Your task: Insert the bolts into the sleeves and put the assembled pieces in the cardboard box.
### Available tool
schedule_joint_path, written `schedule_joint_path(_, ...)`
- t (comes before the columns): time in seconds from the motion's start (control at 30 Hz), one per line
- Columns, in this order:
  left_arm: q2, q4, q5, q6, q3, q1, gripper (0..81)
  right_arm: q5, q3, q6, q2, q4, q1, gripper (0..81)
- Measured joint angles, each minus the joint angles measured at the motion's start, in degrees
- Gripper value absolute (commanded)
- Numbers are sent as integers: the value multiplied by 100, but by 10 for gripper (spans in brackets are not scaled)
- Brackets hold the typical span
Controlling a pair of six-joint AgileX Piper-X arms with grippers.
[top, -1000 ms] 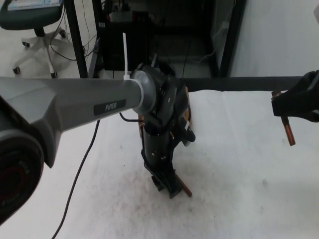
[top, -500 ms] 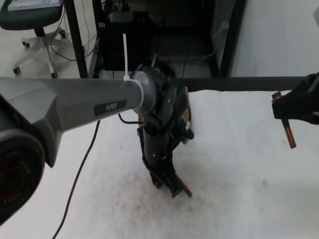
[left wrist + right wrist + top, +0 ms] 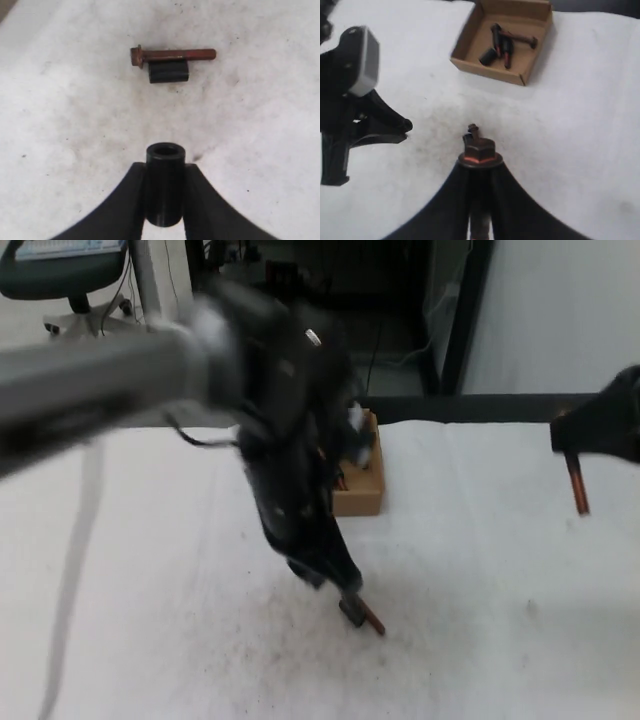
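**Left gripper** (image 3: 165, 170): closed on 1 black sleeve (image 3: 165, 192), bore clear. **Right gripper** (image 3: 480, 162): closed on 1 bolt (image 3: 479, 149), apparently near its head. A 2nd bolt (image 3: 172, 54) and a loose sleeve (image 3: 169, 71) lie side by side on the bench (image 3: 260, 150). The cardboard box (image 3: 485, 69) holds finished pieces. Parts look light, rigid, smooth and prone to rolling, so grip sleeves across the wall and bolts near the head.

Loose bolt (image 3: 172, 54) on the bench (image 3: 500, 620) touching a sleeve (image 3: 169, 71) (side by side), cardboard box (image 3: 362, 502) behind them
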Motion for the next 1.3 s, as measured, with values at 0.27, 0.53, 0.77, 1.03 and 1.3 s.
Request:
schedule_joint_path(0.27,-2537,-2090,250,-693,1696,0,3,-1054,0,1083,-14,-1510,146,8)
schedule_joint_path(0.53,-4003,-5506,1018,-1385,3841,0,3,-1324,14,1439,27,-3543,1286,8)
schedule_joint_path(0.77,-3795,-7079,1695,-1758,4590,0,3,-1276,14,1453,466,-5139,2426,8)
schedule_joint_path(1.03,-3732,-7760,1754,-1761,4605,0,3,-1194,14,1453,848,-5568,2786,8)
schedule_joint_path(1.3,-3732,-8004,1754,-1761,4605,0,3,-1101,28,1232,973,-5708,2967,8)
